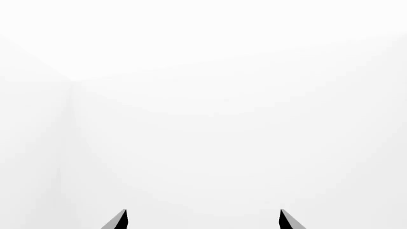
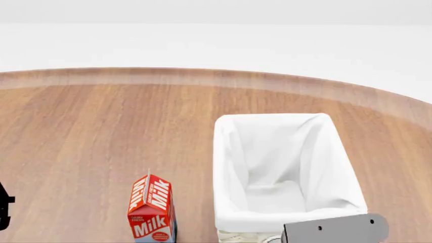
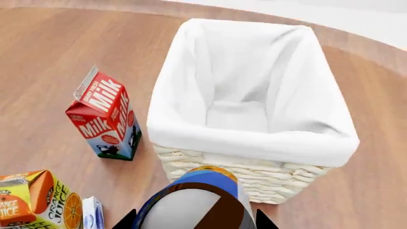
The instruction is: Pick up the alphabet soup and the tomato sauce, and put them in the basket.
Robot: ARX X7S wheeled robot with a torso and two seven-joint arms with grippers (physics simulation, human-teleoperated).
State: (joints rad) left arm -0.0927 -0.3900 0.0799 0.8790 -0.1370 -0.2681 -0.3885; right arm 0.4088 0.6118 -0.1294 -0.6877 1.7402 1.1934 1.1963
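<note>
— Where was the alphabet soup (image 3: 197, 202) held?

— It was pinched in the right gripper (image 3: 194, 220), just short of the basket (image 3: 254, 143); no tomato sauce was seen.

— What risk was judged?

— The wicker wall could be clipped if the can were carried in too low.

— And the left gripper (image 1: 203, 220)?

— Spread, empty, faced at white walls. A wooden table (image 2: 81, 131) was seen.
</note>
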